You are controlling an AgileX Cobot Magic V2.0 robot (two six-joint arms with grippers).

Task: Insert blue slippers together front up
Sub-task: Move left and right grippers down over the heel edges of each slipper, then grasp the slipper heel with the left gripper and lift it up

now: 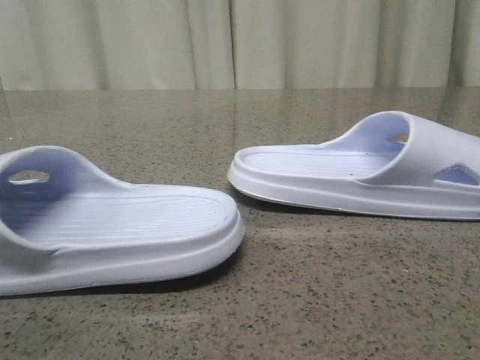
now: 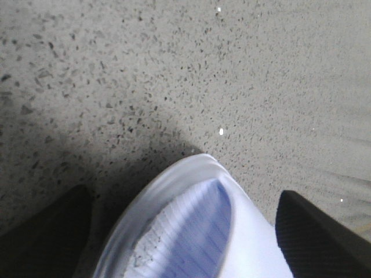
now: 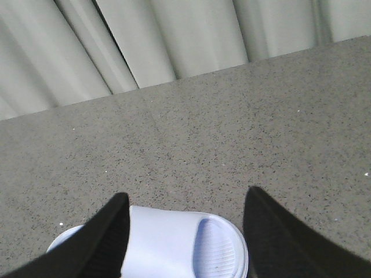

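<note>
Two pale blue slippers sit sole-down on the speckled stone table (image 1: 300,300), apart from each other with bare table between them. Near slipper (image 1: 112,232) is at front left, heel end pointing right, strap at the left frame edge. Far slipper (image 1: 360,176) is further back on the right, heel end pointing left, strap with a triangular side cutout at the right edge. Curtain (image 1: 240,41) hangs behind the table.

Left tool (image 2: 185,231): released, fingers (image 2: 316,231) spread on either side of a slipper's rounded end, no visible contact. Right tool (image 3: 185,231): released too, fingers (image 3: 272,231) straddling a slipper's strap end; contact can't be told.
</note>
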